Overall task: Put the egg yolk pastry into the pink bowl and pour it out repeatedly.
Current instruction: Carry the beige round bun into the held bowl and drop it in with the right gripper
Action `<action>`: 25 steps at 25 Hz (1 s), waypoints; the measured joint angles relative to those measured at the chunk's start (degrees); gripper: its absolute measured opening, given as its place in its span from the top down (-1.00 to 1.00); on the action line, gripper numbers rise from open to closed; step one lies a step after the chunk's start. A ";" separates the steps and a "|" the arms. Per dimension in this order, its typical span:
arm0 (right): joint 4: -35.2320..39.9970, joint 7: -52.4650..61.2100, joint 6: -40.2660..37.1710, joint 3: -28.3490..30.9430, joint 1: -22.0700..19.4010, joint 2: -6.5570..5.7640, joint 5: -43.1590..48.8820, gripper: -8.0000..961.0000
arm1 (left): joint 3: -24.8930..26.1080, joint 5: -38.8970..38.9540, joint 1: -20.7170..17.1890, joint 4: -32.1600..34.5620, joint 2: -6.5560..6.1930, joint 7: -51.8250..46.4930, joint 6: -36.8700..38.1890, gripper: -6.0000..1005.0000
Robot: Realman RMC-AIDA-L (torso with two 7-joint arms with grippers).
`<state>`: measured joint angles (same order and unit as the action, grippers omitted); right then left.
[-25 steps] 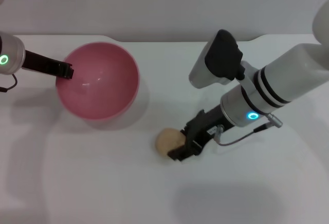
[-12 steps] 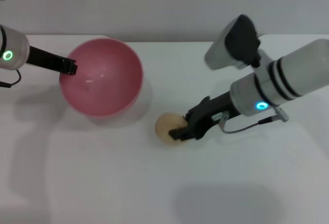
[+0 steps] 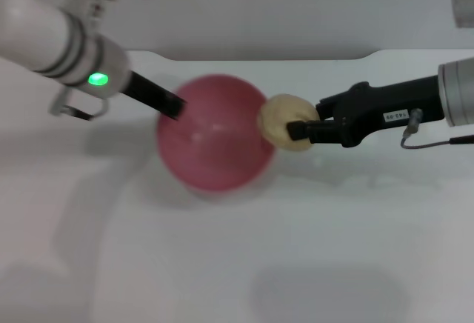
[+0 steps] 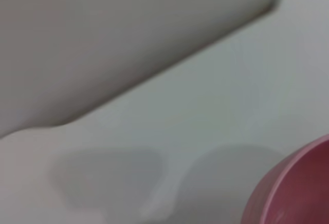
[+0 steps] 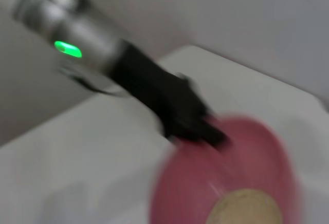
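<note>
Egg yolk pastry (image 3: 285, 121) is held clamped by right gripper (image 3: 299, 130) at right rim of pink bowl (image 3: 215, 133) | bowl's left rim is gripped by left gripper (image 3: 175, 107) | white table (image 3: 296, 249) lies beneath.

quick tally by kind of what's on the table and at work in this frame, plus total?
Pink bowl: 1, held at its rim by the left gripper.
Egg yolk pastry: 1, held by the right gripper at the bowl's rim.
Grippers: 2.
White table: 1.
Total: 5.
</note>
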<state>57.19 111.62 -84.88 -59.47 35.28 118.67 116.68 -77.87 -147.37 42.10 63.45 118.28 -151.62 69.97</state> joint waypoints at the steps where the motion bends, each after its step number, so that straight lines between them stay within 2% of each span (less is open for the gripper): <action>1: 1.20 -0.55 -1.62 0.23 0.01 0.01 -0.64 0.41 | -2.13 0.97 1.15 -1.09 0.11 -0.04 -0.24 0.99; 2: 2.23 -0.96 -2.85 0.03 0.16 0.03 -1.22 0.42 | -3.47 1.56 1.83 -1.72 0.15 -0.05 -0.44 0.99; 3: 2.86 -1.31 -3.34 -0.42 0.38 0.04 -1.52 0.43 | -7.34 3.14 3.56 -2.98 0.31 -0.23 -1.43 0.99; 6: 3.11 -1.76 -3.20 -3.78 2.15 -0.01 -0.03 0.46 | -9.94 4.38 4.62 -3.43 0.42 -0.65 -2.17 0.99; 9: 2.76 1.84 -1.85 -9.96 4.55 0.06 6.90 0.49 | -12.77 6.83 5.61 -3.58 0.48 -1.27 -3.12 0.99; 10: 2.76 1.84 -1.85 -9.96 4.55 0.06 6.90 0.50 | -13.69 7.59 5.80 -3.60 0.52 -1.41 -3.41 0.99; 13: 2.77 5.06 -0.36 -13.61 5.38 0.12 9.38 0.54 | -14.93 8.45 6.04 -3.61 0.53 -1.57 -3.60 0.99; 17: 3.37 5.46 -0.07 -14.22 5.51 0.21 9.49 0.59 | -14.72 8.62 6.04 -3.69 0.55 -1.61 -3.65 0.99; 22: 4.20 5.84 -0.12 -11.80 5.00 0.22 9.38 0.20 | -14.92 8.21 5.91 -3.70 0.51 -2.14 -4.28 0.99; 24: 5.06 7.13 -0.28 -6.53 4.30 0.14 9.33 0.09 | -15.13 7.44 5.26 -3.73 0.43 -2.00 -6.44 0.99; 25: 5.06 7.13 -0.28 -6.53 4.30 0.14 9.33 0.06 | -15.17 7.12 4.71 -3.50 0.33 -1.86 -7.85 0.99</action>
<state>62.25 118.74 -85.16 -66.00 39.58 118.80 126.01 -93.04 -140.24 46.81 59.95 118.61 -153.48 62.13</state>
